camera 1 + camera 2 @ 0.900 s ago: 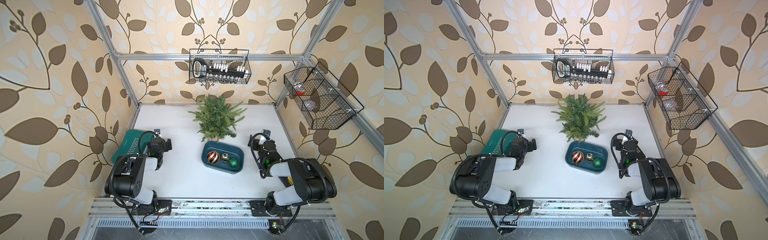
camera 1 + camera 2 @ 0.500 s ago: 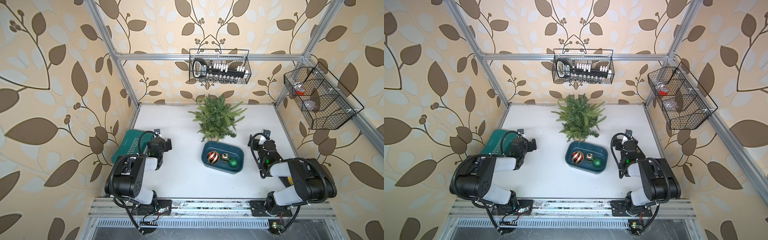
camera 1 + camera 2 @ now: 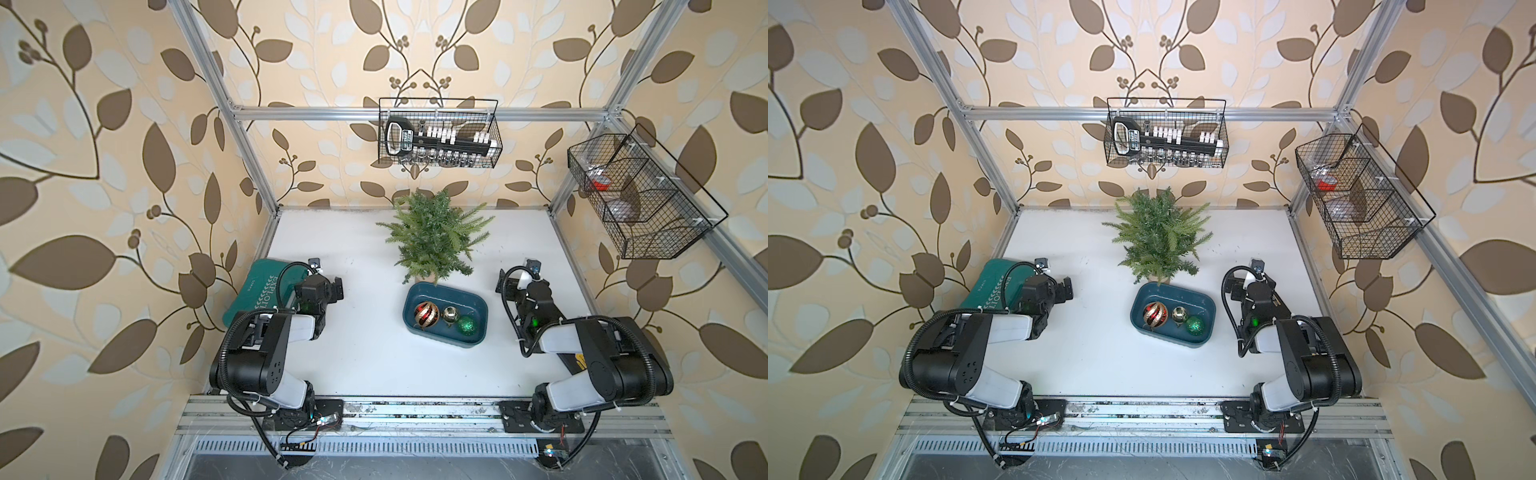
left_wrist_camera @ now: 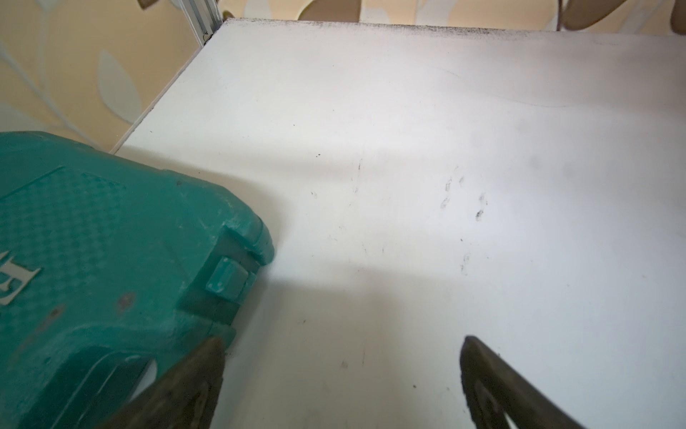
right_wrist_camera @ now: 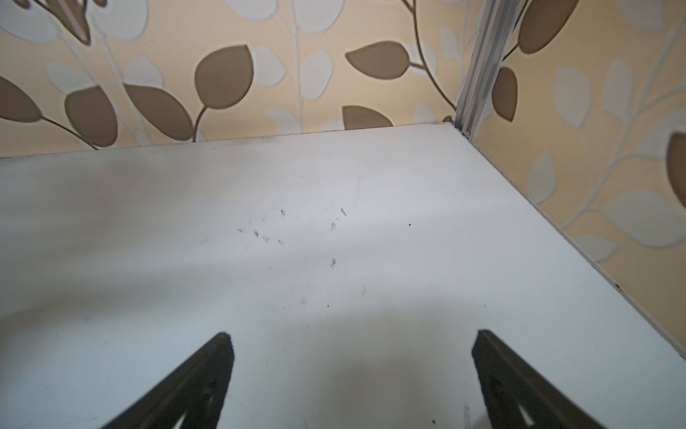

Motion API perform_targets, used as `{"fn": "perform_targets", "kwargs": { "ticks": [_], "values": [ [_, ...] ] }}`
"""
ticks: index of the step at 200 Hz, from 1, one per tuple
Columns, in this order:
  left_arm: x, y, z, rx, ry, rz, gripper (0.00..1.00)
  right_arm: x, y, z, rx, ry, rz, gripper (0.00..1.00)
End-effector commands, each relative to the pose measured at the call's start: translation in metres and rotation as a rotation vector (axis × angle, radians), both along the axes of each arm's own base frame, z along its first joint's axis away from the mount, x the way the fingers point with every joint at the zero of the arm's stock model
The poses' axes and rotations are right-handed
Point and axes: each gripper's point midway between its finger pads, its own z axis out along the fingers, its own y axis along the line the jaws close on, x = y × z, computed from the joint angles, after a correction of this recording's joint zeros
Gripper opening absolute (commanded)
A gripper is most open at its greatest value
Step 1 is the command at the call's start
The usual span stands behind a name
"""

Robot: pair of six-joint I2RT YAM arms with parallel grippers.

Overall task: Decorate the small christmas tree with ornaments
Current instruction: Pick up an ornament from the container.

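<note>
The small christmas tree (image 3: 432,237) (image 3: 1158,237) stands upright at the back middle of the white table. Just in front of it lies a teal tray (image 3: 478,307) holding three ornaments: a red one with gold stripes (image 3: 426,314), a gold one (image 3: 449,313) and a green glitter one (image 3: 467,325). My left gripper (image 3: 332,289) (image 4: 341,340) hovers low, left of the tray, open and empty. To the right of the tray my right gripper (image 3: 508,286) (image 5: 352,334) is also open, with only bare table between its fingers.
A green plastic case (image 3: 257,291) (image 4: 92,260) lies at the table's left edge, beside my left gripper. A wire basket of tools (image 3: 438,133) hangs on the back rail. Another wire basket (image 3: 640,195) hangs on the right wall.
</note>
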Motion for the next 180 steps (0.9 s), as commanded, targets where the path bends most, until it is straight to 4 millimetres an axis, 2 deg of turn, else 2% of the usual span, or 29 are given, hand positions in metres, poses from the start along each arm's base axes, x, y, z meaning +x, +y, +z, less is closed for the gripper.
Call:
{"fn": "perform_targets", "kwargs": {
  "ticks": [1,12,18,26,31,36,49,67,75,98,111,121,130,138,158,180],
  "values": [
    [0.01,-0.005,0.02,-0.009,-0.058,-0.024,0.99,0.0,0.001,0.003,-0.007,-0.014,0.01,1.0],
    [0.009,-0.004,0.021,-0.009,-0.063,-0.024,0.99,-0.001,0.0,0.005,-0.008,-0.024,0.006,1.0],
    [0.01,-0.003,0.024,-0.004,-0.073,-0.019,0.99,-0.002,-0.005,0.014,-0.009,-0.051,-0.035,1.0],
    [0.014,-0.002,0.032,0.001,-0.064,-0.007,0.99,-0.003,-0.005,0.011,0.001,-0.016,-0.039,1.0],
    [0.016,0.0,0.03,-0.001,-0.018,0.005,0.99,0.0,-0.004,0.02,-0.016,-0.036,-0.04,1.0],
    [0.019,0.001,0.043,-0.004,-0.021,0.009,0.99,0.002,-0.005,0.029,-0.038,-0.036,-0.07,1.0],
    [0.023,-0.001,0.047,0.0,0.027,-0.004,0.99,0.006,-0.001,0.043,-0.05,0.015,-0.065,1.0],
    [0.024,0.002,0.059,-0.007,0.008,0.024,0.99,0.002,0.002,0.076,0.002,-0.052,-0.061,1.0],
    [0.023,0.005,0.071,-0.027,-0.029,0.052,0.99,0.0,0.003,0.088,0.027,-0.073,-0.057,1.0],
    [0.021,0.008,0.104,-0.167,-0.08,0.148,0.99,-0.011,0.009,0.114,0.193,-0.063,-0.048,1.0],
    [0.015,0.01,0.111,-0.333,-0.044,0.273,0.99,-0.023,0.003,0.111,0.394,-0.007,-0.134,1.0],
    [0.017,-0.009,0.115,-0.45,0.014,0.223,0.99,-0.029,0.009,0.106,0.491,0.05,-0.114,1.0],
    [0.017,-0.03,0.116,-0.545,0.072,0.151,0.99,-0.032,0.03,0.109,0.534,0.08,0.024,0.88],
    [0.013,-0.041,0.111,-0.616,0.122,0.136,0.99,-0.039,0.042,0.11,0.567,0.102,0.086,0.87],
    [-0.006,-0.07,0.095,-0.772,0.217,0.081,0.93,-0.063,0.069,0.11,0.611,0.218,0.209,0.83],
    [-0.032,-0.102,0.08,-0.871,0.289,-0.02,0.86,-0.091,0.092,0.095,0.625,0.383,0.291,0.75]
  ]
}}
